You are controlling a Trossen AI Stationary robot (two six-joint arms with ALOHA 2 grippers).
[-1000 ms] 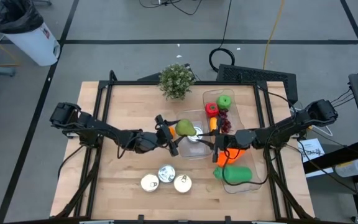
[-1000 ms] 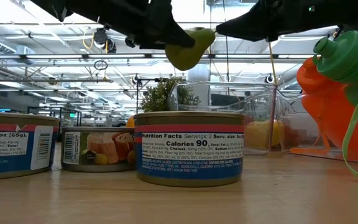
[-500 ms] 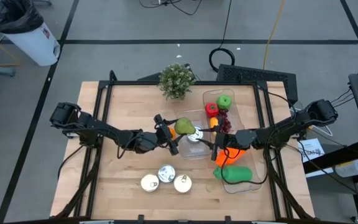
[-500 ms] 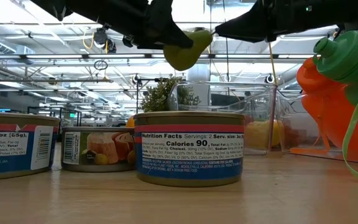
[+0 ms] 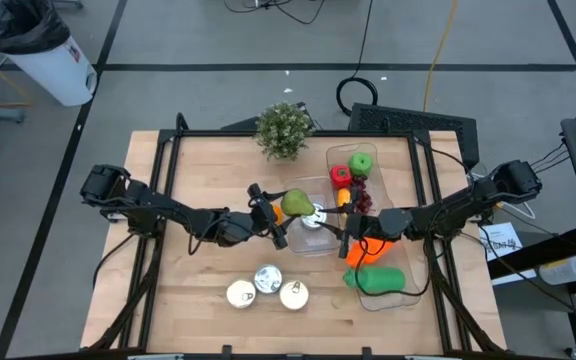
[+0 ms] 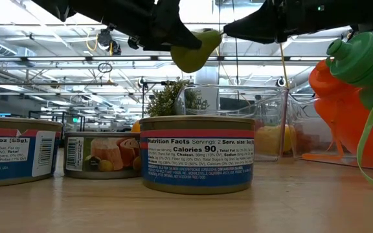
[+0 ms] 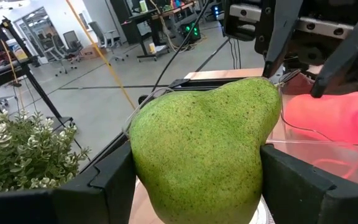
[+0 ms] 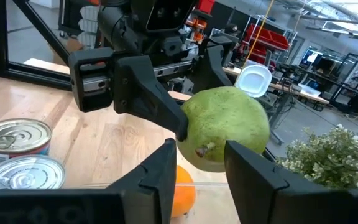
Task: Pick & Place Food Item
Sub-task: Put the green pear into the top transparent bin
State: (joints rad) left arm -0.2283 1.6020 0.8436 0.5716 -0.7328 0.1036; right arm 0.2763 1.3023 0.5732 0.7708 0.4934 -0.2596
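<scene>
Up above the middle of the wooden counter (image 5: 198, 160), the left gripper (image 5: 276, 213) held a green pear (image 5: 297, 204), its dark fingers (image 7: 110, 180) clamped against both flanks of the fruit, as the left wrist view showed plainly. The pear hung clear of the counter, over the left edge of a clear plastic box (image 5: 313, 225), and in the low view it floated above the tins with the left arm reaching in from the picture's left. The right gripper (image 5: 348, 232) faced it from the other side, just beside the pear; in the right wrist view its two fingers (image 8: 157, 171) stood a little apart in front of the fruit, and I cannot tell whether they touched it. A long clear tray (image 5: 416, 262) ran along the right half of the counter, holding a green apple (image 5: 361, 162), a red fruit (image 5: 340, 176), some dark grapes (image 5: 361, 198), an orange bottle (image 5: 386, 243) and a green bottle (image 5: 378, 279). Three tins (image 5: 267, 288) sat together near the front edge, well apart from the pear, and a small potted plant (image 5: 285, 130) stood at the back edge. A white bin (image 5: 43, 55) stood on the floor beyond the counter's back left corner.
</scene>
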